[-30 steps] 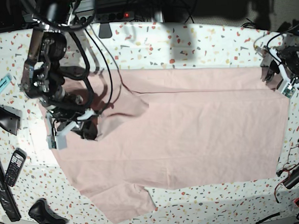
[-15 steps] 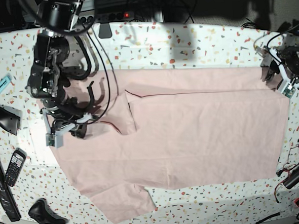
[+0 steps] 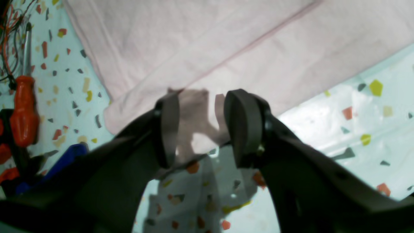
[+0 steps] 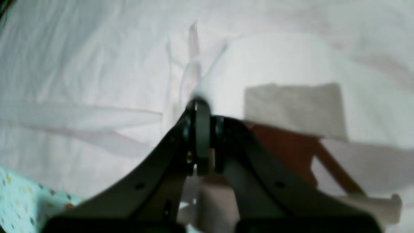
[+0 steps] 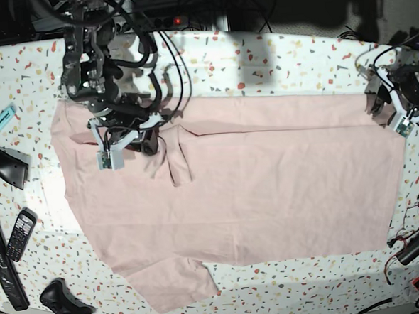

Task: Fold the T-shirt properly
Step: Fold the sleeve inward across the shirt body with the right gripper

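Terrazzo table, T-shirt spread flat, sleeve fold underway

Right gripper pinched tight on a raised ridge of shirt at its upper-left; carry it inward low, lay flat before letting go. Left gripper part open, empty, over far hem corner

— Right arm: what's it made of?
— Black jointed links, looped black cables slung along them, white bracket and small camera block at the wrist. Right gripper: dark tapering fingers with small round screw holes, flat grey pads.
— And the left?
— Left arm: black body with white fittings, thin wires. Left gripper: broad dark fingers, rounded grey oval pads.
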Action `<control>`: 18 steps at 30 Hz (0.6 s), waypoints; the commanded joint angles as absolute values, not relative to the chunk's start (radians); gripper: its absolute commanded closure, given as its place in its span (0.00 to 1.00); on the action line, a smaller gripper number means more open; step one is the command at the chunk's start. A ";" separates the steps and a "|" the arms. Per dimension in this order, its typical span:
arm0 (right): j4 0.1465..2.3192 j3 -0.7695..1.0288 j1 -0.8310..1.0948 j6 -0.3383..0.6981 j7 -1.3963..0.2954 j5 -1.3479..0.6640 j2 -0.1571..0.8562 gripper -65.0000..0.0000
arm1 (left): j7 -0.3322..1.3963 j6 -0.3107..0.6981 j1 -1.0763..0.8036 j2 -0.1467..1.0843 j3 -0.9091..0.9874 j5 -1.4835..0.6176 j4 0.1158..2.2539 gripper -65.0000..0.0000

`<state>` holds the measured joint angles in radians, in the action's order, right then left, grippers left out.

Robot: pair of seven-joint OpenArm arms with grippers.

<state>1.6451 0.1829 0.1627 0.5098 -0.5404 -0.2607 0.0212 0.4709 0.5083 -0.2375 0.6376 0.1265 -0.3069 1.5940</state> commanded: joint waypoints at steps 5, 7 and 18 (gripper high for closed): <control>1.665 0.183 0.200 0.550 -0.544 -0.273 -0.036 1.00 | 0.448 0.509 -0.227 0.626 0.138 -0.302 1.611 0.61; 1.671 0.182 0.214 0.567 -0.564 -0.297 -0.044 1.00 | 0.447 0.508 -0.227 0.627 0.138 -0.291 1.611 0.61; 1.705 0.184 0.255 0.580 -0.647 -0.314 -0.038 1.00 | 0.440 0.508 -0.227 0.627 0.138 -0.258 1.611 0.61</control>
<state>1.6848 0.1825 0.2615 0.5655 -0.6659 -0.3027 -0.0410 0.4633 0.5091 -0.2378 0.6094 0.1265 -0.2539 1.5940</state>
